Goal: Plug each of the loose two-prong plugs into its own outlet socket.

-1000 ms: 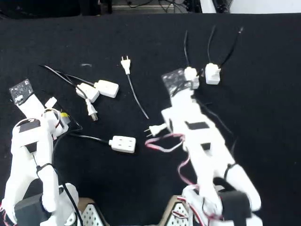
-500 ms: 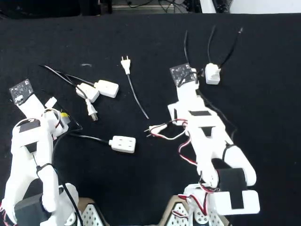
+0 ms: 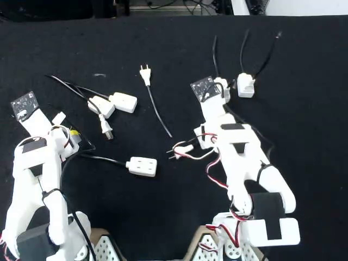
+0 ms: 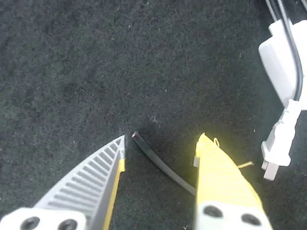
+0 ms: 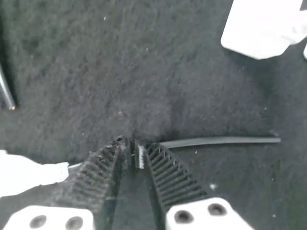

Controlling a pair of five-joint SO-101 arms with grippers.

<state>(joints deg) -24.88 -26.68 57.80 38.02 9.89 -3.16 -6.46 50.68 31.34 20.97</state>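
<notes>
The left gripper (image 4: 160, 139) hung at the frame's left over the surface (image 3: 65, 43), its jaws part open and empty. The nearest loose plug (image 3: 106, 129) lay just to its right, long axis near vertical, prongs toward the bottom. The right gripper (image 5: 132, 143), jaws almost closed on nothing, sat just right of centre beside a loose plug.
</notes>
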